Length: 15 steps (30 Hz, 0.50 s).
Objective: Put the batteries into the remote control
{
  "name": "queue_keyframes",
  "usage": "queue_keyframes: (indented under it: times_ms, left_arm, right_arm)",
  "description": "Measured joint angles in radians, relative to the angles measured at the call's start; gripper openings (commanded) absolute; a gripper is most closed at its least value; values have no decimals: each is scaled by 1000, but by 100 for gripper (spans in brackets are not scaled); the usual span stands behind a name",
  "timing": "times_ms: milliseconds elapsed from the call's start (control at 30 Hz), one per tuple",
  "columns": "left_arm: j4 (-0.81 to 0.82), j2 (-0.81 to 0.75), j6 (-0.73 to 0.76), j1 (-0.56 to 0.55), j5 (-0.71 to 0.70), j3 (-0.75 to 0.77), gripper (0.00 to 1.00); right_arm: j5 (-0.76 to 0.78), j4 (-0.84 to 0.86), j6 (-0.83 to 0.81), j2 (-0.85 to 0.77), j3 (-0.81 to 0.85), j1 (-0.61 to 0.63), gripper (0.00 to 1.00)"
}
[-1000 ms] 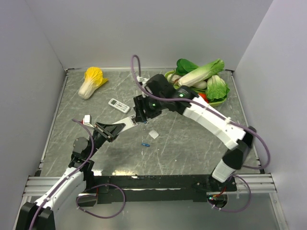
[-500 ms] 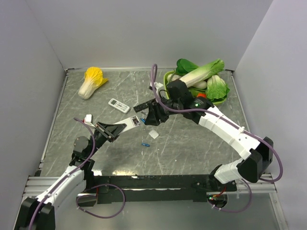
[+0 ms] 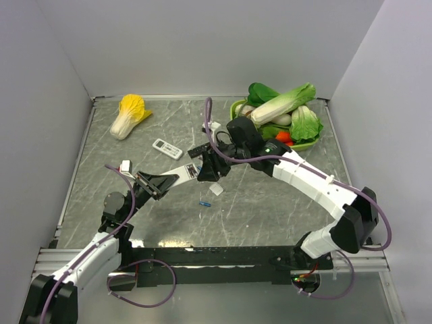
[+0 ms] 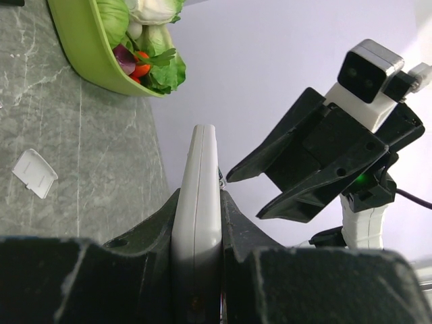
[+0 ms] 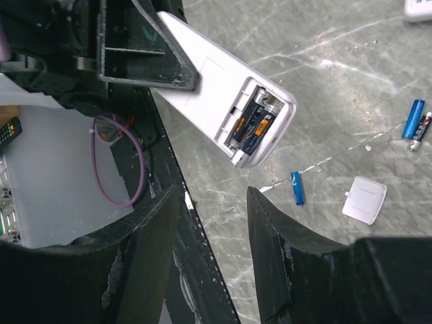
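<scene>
1. White plastic, rectangular remote control is raised off the grey marbled table, back toward the right gripper. Its battery bay is uncovered, with one dark cell seated inside and another sticking up.
2. The left gripper is clamped on the remote's faces. The right gripper hangs near the bay, jaws apart and empty.
3. Three loose cylindrical batteries, two blue and one black, and the white square bay cover lie on the table.
4. Risk: a finger push on the unsupported end may pivot the remote in the clamp or dislodge the cells.
5. Change: half a second ago the right gripper stood further right. The remote, batteries and cover are unmoved.
</scene>
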Motion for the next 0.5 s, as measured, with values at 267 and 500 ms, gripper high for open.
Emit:
queue_keyframes:
  times_ms: [267, 500]
  left_arm:
    - [1, -1, 0, 0, 4, 0, 1]
    - [6, -3, 0, 0, 14, 0, 1]
  right_arm:
    - [2, 1, -4, 45, 0, 8, 53]
    - [-1, 12, -5, 60, 6, 17, 53]
